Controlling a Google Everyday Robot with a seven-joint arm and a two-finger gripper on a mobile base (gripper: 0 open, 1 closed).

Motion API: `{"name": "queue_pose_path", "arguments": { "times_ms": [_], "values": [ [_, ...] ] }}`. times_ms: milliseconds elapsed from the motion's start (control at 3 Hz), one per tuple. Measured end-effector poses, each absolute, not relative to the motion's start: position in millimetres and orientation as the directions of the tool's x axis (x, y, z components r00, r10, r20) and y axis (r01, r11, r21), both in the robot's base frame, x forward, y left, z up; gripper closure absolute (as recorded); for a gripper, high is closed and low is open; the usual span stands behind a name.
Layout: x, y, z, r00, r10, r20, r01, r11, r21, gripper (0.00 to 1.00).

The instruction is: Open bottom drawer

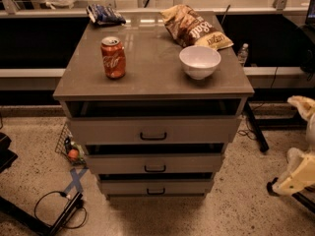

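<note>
The cabinet has three grey-beige drawers, all pulled out a little. The bottom drawer (156,186) has the narrowest front and a small black bar handle (156,191), just above the floor. The middle drawer (155,163) and the widest top drawer (153,130) sit above it. My gripper (294,177), a cream-coloured end of the arm, hangs at the right edge, well to the right of the cabinet and a little above the height of the cabinet top. It touches nothing.
On the cabinet top (147,77) stand a red cola can (113,57), a white bowl (199,61), a chip bag (193,27) and a blue packet (105,14). A black stand leg (256,128) is right of the cabinet. Cables (59,208) and a wire basket (70,146) lie on the floor at left.
</note>
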State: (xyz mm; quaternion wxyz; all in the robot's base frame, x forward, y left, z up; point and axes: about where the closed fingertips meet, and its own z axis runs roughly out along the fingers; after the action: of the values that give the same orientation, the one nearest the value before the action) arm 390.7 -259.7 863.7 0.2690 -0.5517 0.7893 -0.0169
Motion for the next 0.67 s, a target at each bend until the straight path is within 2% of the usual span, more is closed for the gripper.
{"name": "queue_pose_path", "arguments": {
  "times_ms": [333, 667],
  "values": [
    [401.1, -267.5, 813.1, -0.253, -0.849, -0.465, -0.836, 0.433, -0.336, 0.00],
    [408.1, -269.5, 814.5, -0.251, -0.847, -0.468, -0.821, 0.443, -0.360, 0.00]
  ]
}}
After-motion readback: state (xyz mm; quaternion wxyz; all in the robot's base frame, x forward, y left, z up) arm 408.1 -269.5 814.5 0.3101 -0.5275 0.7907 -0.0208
